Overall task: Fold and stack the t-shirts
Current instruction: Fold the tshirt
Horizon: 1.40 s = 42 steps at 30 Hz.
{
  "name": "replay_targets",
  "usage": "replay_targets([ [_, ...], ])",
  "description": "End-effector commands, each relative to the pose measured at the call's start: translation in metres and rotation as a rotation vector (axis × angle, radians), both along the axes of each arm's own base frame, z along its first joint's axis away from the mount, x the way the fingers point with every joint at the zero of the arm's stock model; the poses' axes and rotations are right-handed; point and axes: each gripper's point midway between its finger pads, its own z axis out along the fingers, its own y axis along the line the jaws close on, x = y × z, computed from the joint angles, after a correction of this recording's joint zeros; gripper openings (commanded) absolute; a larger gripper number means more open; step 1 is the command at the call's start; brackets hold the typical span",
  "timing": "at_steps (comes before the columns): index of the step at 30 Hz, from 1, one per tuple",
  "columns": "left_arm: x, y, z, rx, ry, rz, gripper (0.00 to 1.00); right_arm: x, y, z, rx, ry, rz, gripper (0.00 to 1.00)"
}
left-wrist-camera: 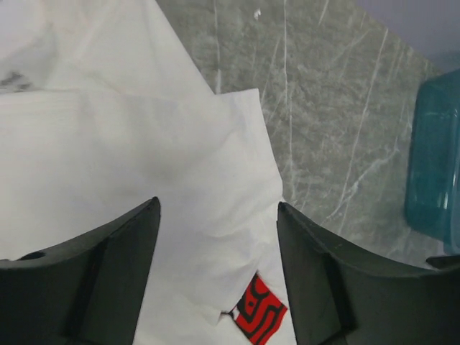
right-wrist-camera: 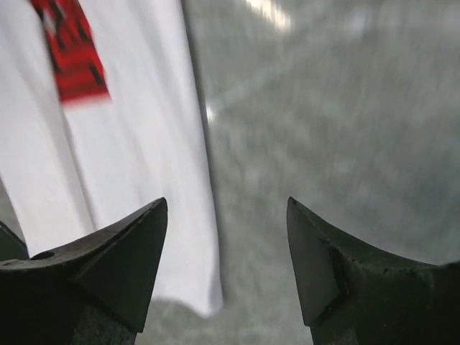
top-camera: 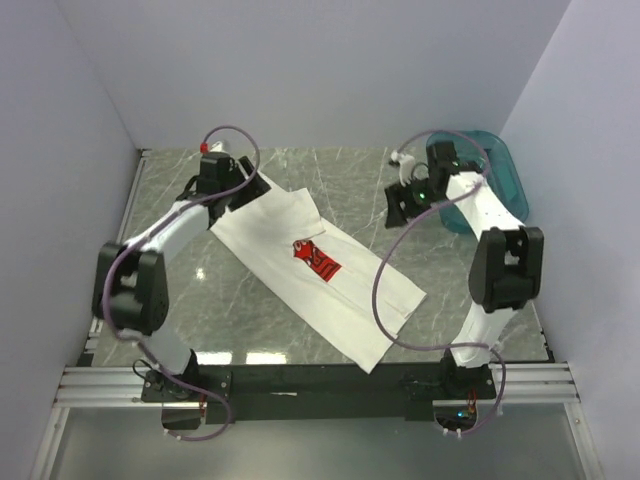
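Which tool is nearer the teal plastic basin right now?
Right. The right tool hovers open beside the teal plastic basin, on its inner side. The left tool is across the table, open above the far end of the white cotton t-shirt.

Right-wrist view blurry; t-shirt (right-wrist-camera: 136, 151) print (right-wrist-camera: 72, 61) cut off up top. Basin (left-wrist-camera: 435, 165) cropped at left-wrist frame edge.

From above and behind the bases (top-camera: 185, 385) we looked down on the whole table (top-camera: 250, 320). Our left wrist view sat close over the shirt (left-wrist-camera: 144, 158), facing the basin (left-wrist-camera: 435, 165); the right (blurred) looked down nearby. All three shared the red print (top-camera: 318, 262).
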Motion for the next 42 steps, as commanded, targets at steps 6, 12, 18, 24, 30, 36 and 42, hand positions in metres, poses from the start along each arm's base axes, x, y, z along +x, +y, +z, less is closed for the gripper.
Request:
replay_targets([
  [6,-0.083,0.096,0.097,0.25,-0.284,0.275,0.99,0.091,0.127,0.017,0.286,0.077,-0.118,0.74],
  [12,-0.14,0.105,0.088,0.228,-0.292,0.229,1.0,0.121,0.176,0.012,0.389,0.125,-0.276,0.73],
  [18,-0.168,0.098,0.091,0.169,-0.326,0.195,0.99,0.14,0.192,-0.012,0.371,0.177,-0.372,0.73],
  [24,-0.184,0.098,0.089,0.156,-0.329,0.182,1.0,0.15,0.201,-0.04,0.385,0.255,-0.427,0.72],
  [30,-0.197,0.102,0.085,0.157,-0.332,0.19,0.99,0.136,0.215,-0.055,0.384,0.31,-0.375,0.7],
  [36,-0.203,0.103,0.086,0.158,-0.337,0.195,0.99,0.117,0.224,-0.066,0.359,0.369,-0.339,0.63],
  [42,-0.204,0.103,0.092,0.149,-0.352,0.198,0.99,0.109,0.228,-0.073,0.337,0.387,-0.316,0.55],
])
